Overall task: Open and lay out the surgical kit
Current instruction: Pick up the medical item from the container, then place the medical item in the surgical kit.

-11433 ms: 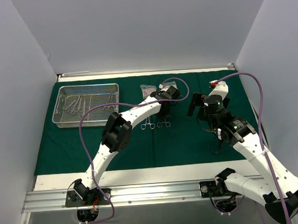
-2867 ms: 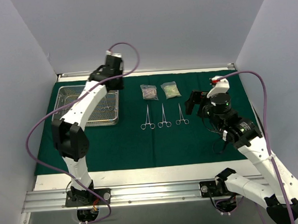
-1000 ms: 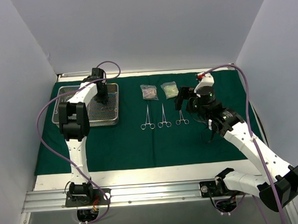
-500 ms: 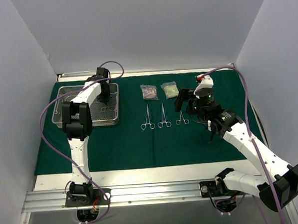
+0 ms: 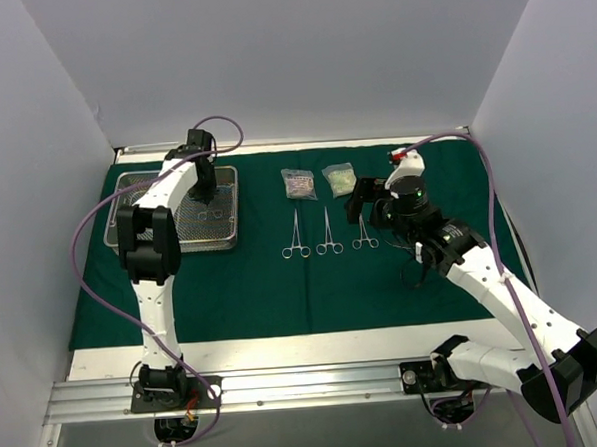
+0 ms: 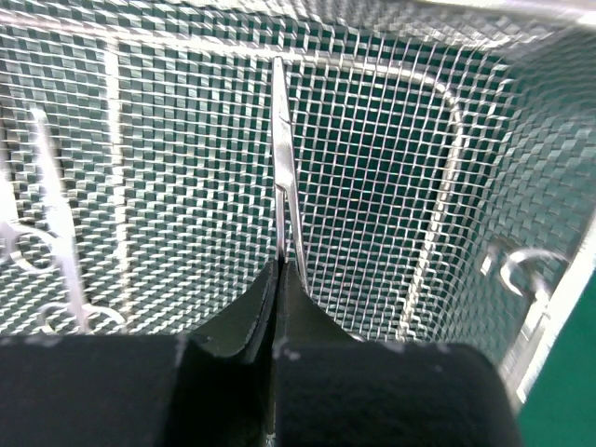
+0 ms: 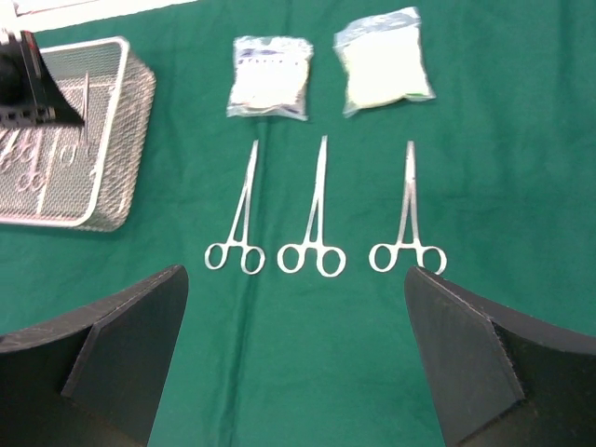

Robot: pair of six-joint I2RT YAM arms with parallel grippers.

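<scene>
My left gripper (image 6: 281, 270) is pinched tight on one slim clamp (image 6: 282, 168) inside the wire-mesh tray (image 6: 447, 149), which sits at the far left of the green cloth (image 5: 282, 294). The grip is where I expect trouble. The fingers hold only the thin shank, so the steel could pivot or slide out as I lift. The clamp's tip points at the tray's far wall and lies close to the mesh floor, so a tilted lift could catch it in the wire and drag the tray along. I cannot see the handle rings behind the fingers, so I cannot rule out that they are hooked on something.

My right gripper (image 5: 365, 202) hangs wide and empty over the right end of the laid-out row. If I bring the left arm across to set a clamp down there, the two arms could meet.

In the tray, the wrist view shows another clamp (image 6: 56, 233) to the left of the held one and the rings of one more (image 6: 517, 270) against the right wall. I cannot count the rest. Out on the cloth, three clamps (image 7: 240, 219) (image 7: 315, 219) (image 7: 408, 214) lie side by side, tips pointing far. Two clear pouches (image 7: 270, 76) (image 7: 385, 60) lie just beyond them. One holds something white, the other something pale yellow.
</scene>
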